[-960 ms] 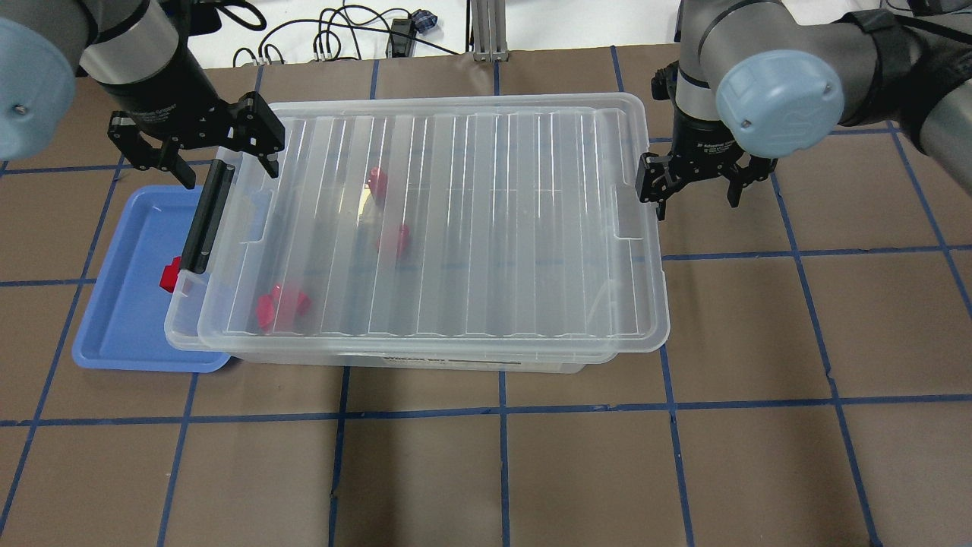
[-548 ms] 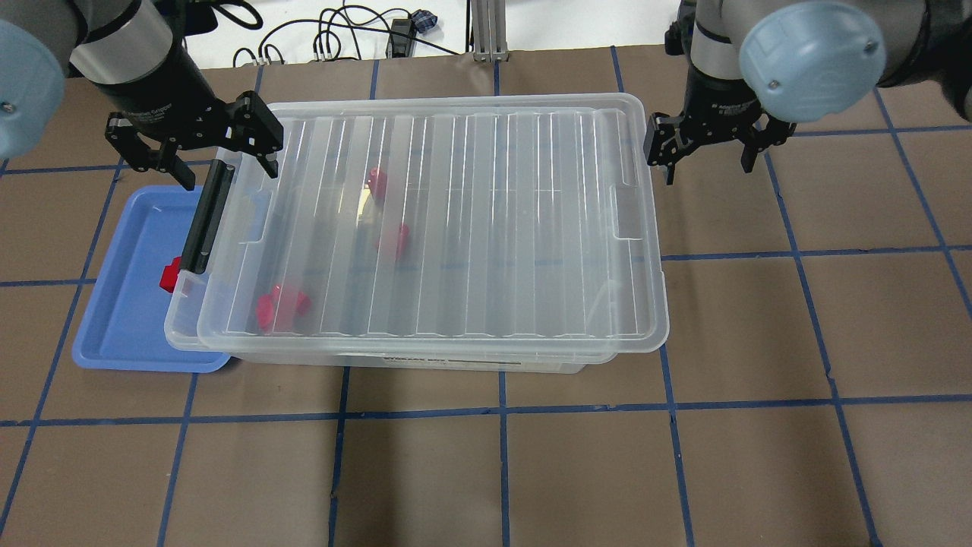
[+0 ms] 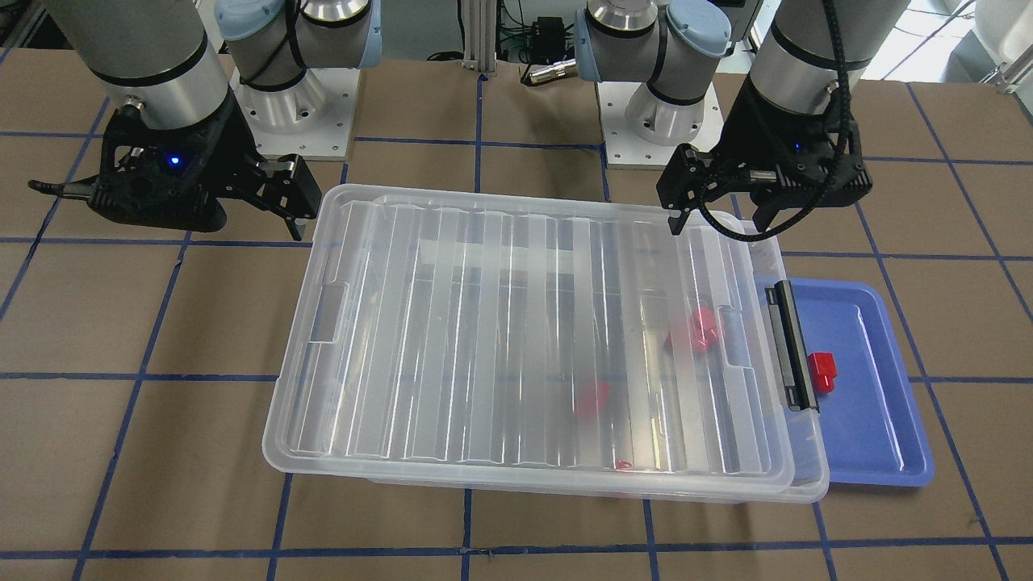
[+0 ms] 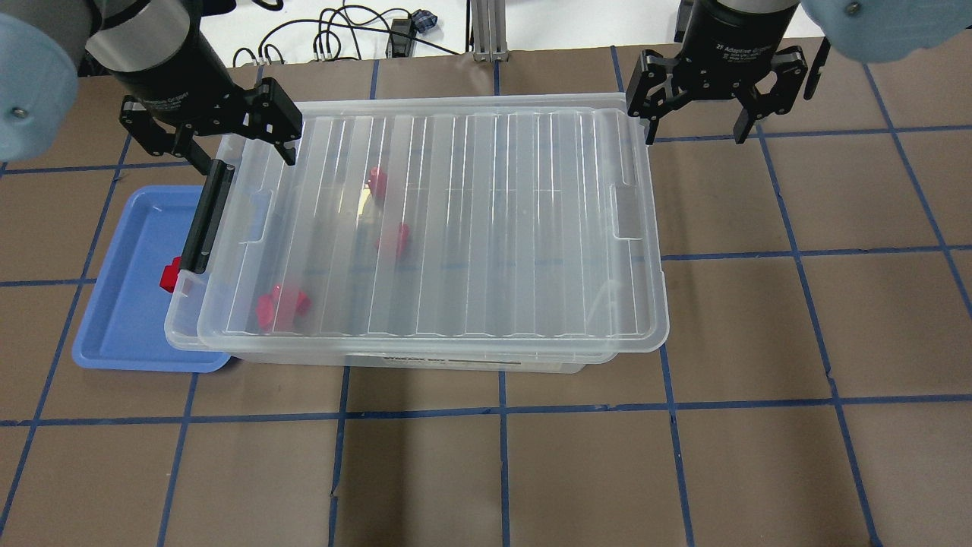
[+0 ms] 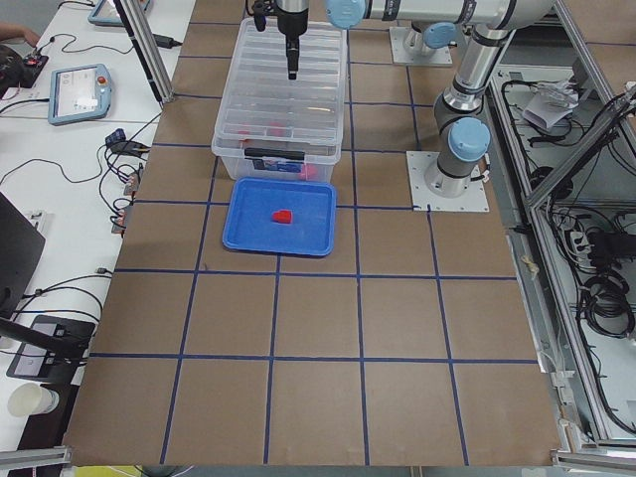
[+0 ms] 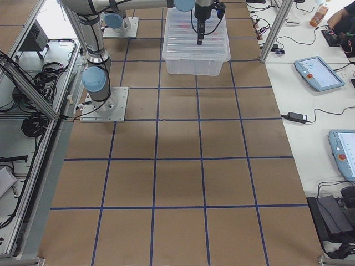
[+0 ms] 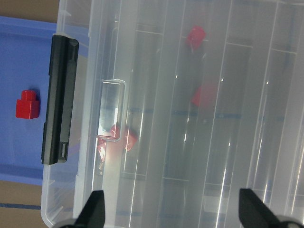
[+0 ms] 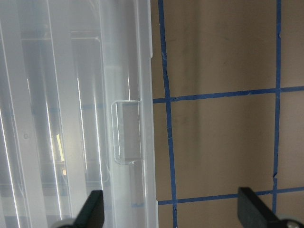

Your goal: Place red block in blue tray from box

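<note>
tabletop [image 4: 759,471] broad around lidded box [image 4: 493,228]

One box [image 4: 577,228], one blue tray [image 4: 121,319], four-plus red blocks [image 4: 168,273].

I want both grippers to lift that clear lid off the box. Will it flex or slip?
Likely light and somewhat bendy: the lid is thin, wide clear plastic, though its ribs should stiffen it. Its glossy surface may slip; the end recess offers better hold.

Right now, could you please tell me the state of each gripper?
Left gripper: open, holding nothing.
Right gripper: open, holding nothing.
</note>
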Motion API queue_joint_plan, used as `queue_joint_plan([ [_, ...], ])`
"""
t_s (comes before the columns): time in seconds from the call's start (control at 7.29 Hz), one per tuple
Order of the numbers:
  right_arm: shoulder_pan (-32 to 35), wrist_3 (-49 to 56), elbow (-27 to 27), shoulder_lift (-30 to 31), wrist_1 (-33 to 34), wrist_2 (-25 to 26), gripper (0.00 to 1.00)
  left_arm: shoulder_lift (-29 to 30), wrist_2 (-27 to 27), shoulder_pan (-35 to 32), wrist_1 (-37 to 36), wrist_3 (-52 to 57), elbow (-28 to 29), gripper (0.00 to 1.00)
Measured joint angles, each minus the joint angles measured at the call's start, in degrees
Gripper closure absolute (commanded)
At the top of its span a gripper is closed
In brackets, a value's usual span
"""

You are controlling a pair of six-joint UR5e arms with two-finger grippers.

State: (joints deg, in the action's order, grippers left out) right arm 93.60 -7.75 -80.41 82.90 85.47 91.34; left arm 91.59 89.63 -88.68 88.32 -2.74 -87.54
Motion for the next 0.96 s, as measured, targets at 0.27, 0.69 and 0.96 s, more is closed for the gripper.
queue_joint_plan([
  [0.27,0.15,0.18,-0.60,-0.05,0.36,-0.27,0.00,0.00,-0.09,-0.19,0.26,-0.14,0.15,0.00],
  [0.69,0.18,0.27,-0.39,0.15,0.56,-0.31,0.00,-0.22,-0.05,-0.37,0.46,-0.27,-0.27,0.00],
  [0.96,0.18,0.35,-0.56,0.46,0.47,0.18,0.00,-0.10,0.03,-0.43,2.21,0.06,-0.28,0.00],
])
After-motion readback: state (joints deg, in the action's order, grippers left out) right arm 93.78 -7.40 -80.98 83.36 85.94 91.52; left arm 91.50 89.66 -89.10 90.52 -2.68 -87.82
